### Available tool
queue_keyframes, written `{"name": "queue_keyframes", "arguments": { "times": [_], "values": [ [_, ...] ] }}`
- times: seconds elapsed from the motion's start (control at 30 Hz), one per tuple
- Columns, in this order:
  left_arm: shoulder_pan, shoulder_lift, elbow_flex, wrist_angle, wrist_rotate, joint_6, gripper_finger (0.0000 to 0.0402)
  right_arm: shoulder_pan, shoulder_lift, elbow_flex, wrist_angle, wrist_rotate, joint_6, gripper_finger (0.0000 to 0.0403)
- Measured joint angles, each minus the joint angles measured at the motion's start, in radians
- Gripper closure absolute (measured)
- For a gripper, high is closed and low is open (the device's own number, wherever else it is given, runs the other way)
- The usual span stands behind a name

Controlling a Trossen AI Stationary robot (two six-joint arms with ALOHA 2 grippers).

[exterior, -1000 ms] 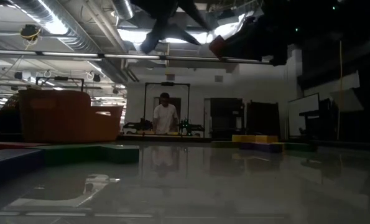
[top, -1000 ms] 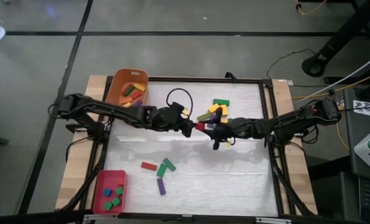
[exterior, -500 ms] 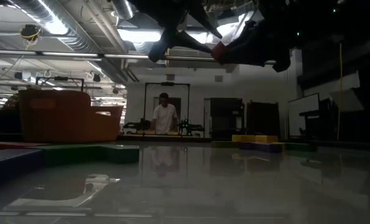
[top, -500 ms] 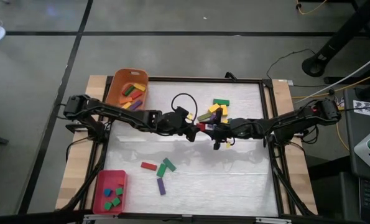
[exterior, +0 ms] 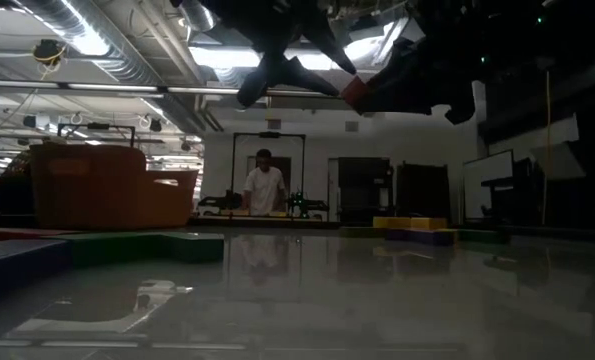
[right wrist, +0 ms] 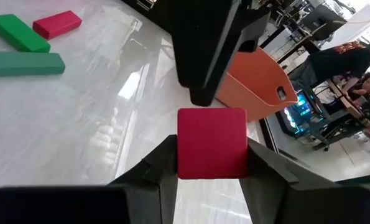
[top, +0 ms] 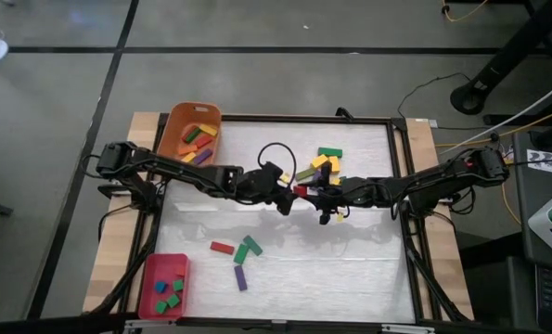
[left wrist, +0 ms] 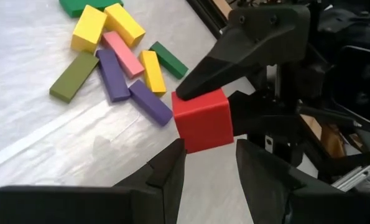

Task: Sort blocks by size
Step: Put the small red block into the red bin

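A red cube (top: pixel 300 190) hangs in the air over the middle of the table, between my two grippers. My right gripper (top: pixel 309 193) comes from the table's right and is shut on it. My left gripper (top: pixel 287 196) comes from the left and is open, with its fingertips (left wrist: pixel 176 155) at two other sides of the cube (left wrist: pixel 202 119). Loose blocks lie in a pile (top: pixel 320 165) toward the far edge. A few more blocks (top: pixel 242 252) lie toward the near edge. My right gripper pinches the red cube's two opposite faces (right wrist: pixel 211 143) between its two fingers, coming level from the table's right. The cube is lifted clear of the table. My left gripper's fingertips reach the cube's near corners (left wrist: pixel 183 144); I cannot tell whether they touch it.
An orange tub (top: pixel 189 130) with bars stands at the far left. A flat red tray (top: pixel 162 286) with blue and green cubes lies at the near left. A black cable loop (top: pixel 268 150) lies behind the left gripper. A person stands in the room beyond (exterior: pixel 267 185).
My left gripper has moved down slightly, staying close to the red cube held by my right gripper. The cube has stayed lifted at about the same place.
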Motion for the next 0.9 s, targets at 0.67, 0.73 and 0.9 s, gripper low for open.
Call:
{"name": "queue_keyframes", "arguments": {
  "times": [0.67, 0.73, 0.9],
  "values": [
    [0.001, 0.003, 0.000, 0.010, -0.014, 0.077, 0.0270, 0.000, 0.000, 0.000, 0.006, -0.044, 0.003, 0.0264],
    [0.001, 0.003, 0.000, 0.010, -0.014, 0.077, 0.0270, 0.000, 0.000, 0.000, 0.006, -0.044, 0.003, 0.0264],
    [0.001, 0.003, 0.000, 0.009, -0.008, 0.077, 0.0270, 0.000, 0.000, 0.000, 0.006, -0.045, 0.003, 0.0264]
  ]
}}
